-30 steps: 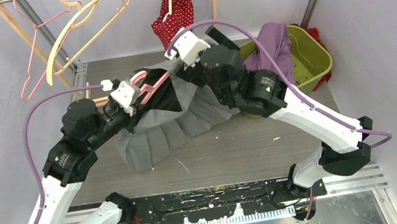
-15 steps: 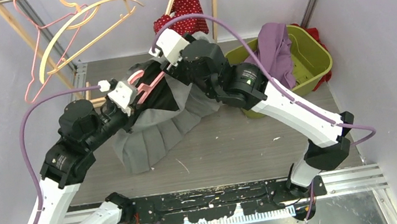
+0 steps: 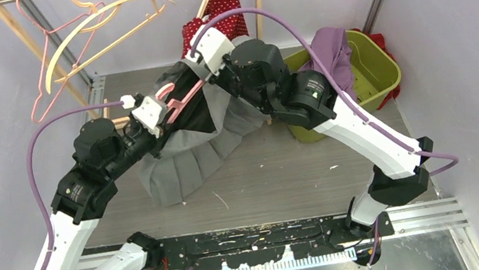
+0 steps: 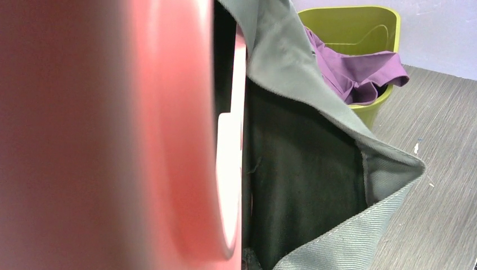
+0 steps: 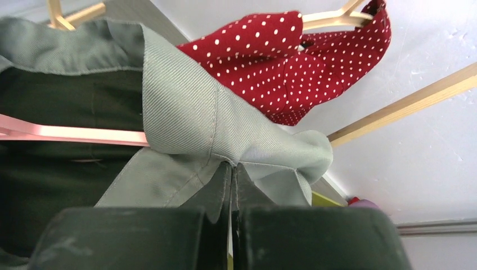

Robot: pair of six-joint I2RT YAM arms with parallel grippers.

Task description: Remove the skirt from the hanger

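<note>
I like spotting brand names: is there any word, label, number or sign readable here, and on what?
None readable.
Green mark on right arm joint: too small to read.
No writing visible on the skirt, pink hanger or green bin.

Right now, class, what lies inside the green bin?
A purple garment lies in the green bin, draped over its rim. Whatever is under it is covered; the bin's other end shows bare.
</note>
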